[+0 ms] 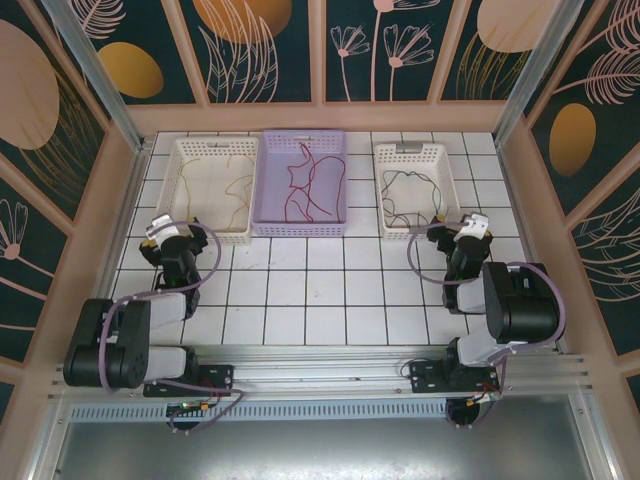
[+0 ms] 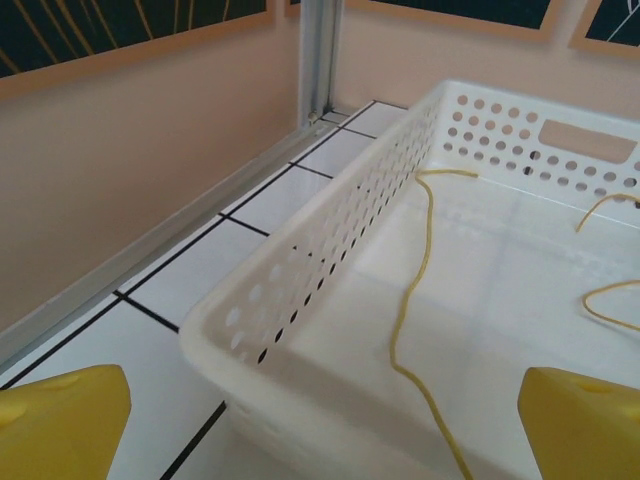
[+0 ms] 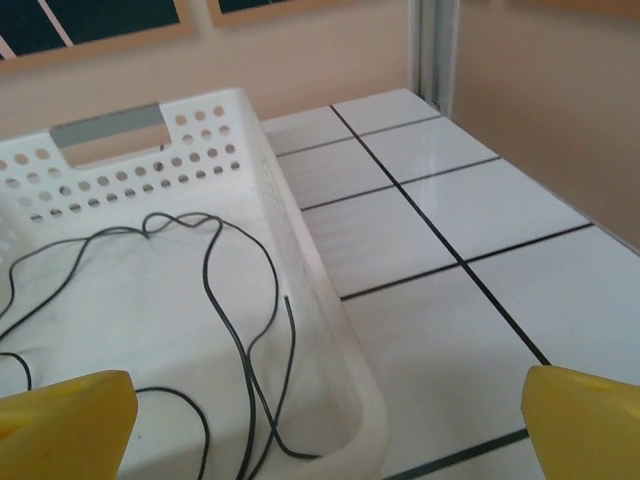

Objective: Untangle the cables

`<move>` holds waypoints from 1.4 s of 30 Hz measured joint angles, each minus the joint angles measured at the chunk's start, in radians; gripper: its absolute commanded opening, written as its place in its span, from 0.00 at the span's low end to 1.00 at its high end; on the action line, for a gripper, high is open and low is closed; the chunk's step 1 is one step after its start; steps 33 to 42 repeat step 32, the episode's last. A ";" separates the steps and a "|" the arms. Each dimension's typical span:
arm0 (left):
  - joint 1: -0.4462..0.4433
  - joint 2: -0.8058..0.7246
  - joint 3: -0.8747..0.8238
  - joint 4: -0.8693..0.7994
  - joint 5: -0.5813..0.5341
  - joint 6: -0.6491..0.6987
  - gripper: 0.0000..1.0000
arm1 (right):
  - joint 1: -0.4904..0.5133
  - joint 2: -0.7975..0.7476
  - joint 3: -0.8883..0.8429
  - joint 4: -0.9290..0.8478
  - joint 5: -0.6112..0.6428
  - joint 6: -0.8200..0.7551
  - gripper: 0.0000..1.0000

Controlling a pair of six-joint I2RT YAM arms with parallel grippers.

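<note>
Left gripper (image 1: 157, 233) and right gripper (image 1: 474, 226) hang released, apparently since nothing is left tangled: yellow cable (image 2: 427, 235) in the upper-left basket (image 1: 215, 143), red cable (image 1: 298, 178) in the purple basket (image 1: 303, 134) – black cable (image 3: 283, 345) in the upper-right basket (image 1: 409, 149).

Ends of yellow cable (image 2: 428, 240) in view

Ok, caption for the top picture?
Yellow cable in the left white basket, red cable in the lilac basket, black cable in the right white basket.
</note>
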 measured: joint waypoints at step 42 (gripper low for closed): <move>0.010 0.150 -0.057 0.360 0.205 0.118 0.99 | 0.031 0.000 -0.001 0.031 0.004 -0.024 0.99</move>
